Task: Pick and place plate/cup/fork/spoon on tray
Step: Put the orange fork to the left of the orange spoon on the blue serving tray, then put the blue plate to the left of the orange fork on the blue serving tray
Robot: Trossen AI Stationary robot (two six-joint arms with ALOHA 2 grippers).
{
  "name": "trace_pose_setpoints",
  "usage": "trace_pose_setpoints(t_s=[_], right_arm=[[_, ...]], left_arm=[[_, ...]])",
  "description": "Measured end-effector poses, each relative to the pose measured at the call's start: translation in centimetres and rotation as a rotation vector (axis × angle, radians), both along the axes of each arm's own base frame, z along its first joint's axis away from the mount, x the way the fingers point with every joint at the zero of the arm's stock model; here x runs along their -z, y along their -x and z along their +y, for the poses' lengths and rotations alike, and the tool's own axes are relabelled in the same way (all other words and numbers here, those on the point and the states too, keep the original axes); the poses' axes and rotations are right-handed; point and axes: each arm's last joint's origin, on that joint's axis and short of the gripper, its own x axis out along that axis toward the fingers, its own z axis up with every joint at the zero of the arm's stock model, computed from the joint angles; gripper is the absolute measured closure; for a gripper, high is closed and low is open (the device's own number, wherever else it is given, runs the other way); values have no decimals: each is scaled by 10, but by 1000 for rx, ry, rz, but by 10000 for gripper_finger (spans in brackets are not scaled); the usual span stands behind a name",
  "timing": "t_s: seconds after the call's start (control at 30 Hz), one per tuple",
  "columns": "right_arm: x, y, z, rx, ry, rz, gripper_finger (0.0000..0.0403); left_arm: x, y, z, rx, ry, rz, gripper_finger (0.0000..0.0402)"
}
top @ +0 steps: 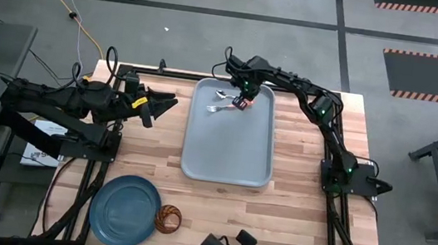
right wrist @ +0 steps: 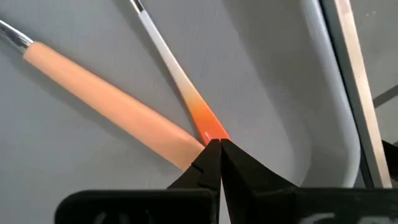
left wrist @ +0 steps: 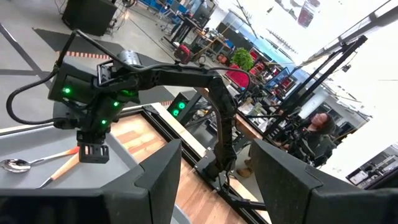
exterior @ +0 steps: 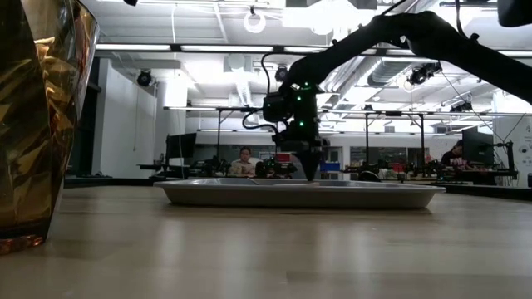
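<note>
The spoon (left wrist: 15, 165) and the fork (right wrist: 106, 99) lie side by side on the far part of the pale grey-blue tray (top: 227, 161). My right gripper (top: 241, 102) stands over them, pointing down, shut on the spoon's handle. My left gripper (top: 163, 103) is open and empty, hovering left of the tray. The dark teal plate (top: 124, 210) rests on the table near the near left corner. The amber cup (top: 168, 218) stands beside its right rim and fills the left of the low view (exterior: 33, 124). My right gripper pinches the free end of the spoon's orange-red handle (right wrist: 208, 127) between its two fingertips. The fingers come from above, pointing down. The spoon lies flat on the tray floor, its bowl toward the table's left, next to the fork's pale orange handle.
The tray's raised rim (right wrist: 323, 93) runs close beside my right gripper. Bare wooden table (top: 300, 208) lies right of the tray and near the front edge. People sit at desks in the room beyond the table (exterior: 245, 162).
</note>
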Motion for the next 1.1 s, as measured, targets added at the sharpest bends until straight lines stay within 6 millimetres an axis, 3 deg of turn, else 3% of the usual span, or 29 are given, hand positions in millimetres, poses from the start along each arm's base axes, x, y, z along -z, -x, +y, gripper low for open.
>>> trace_pose_setpoints(t_s=[0.27,0.67,0.87,1.1], right_arm=[[16,4,9,-16,-55,49,403],[4,5,19,-38,-51,78,403],[-21,10,18,-25,-14,25,403],[-73,18,29,-22,-19,-226,403]], left_arm=[[0,0,0,0,1,0,216],[0,0,0,0,0,0,216],[0,0,0,0,0,0,216],[2,-1,-2,71,2,17,216]])
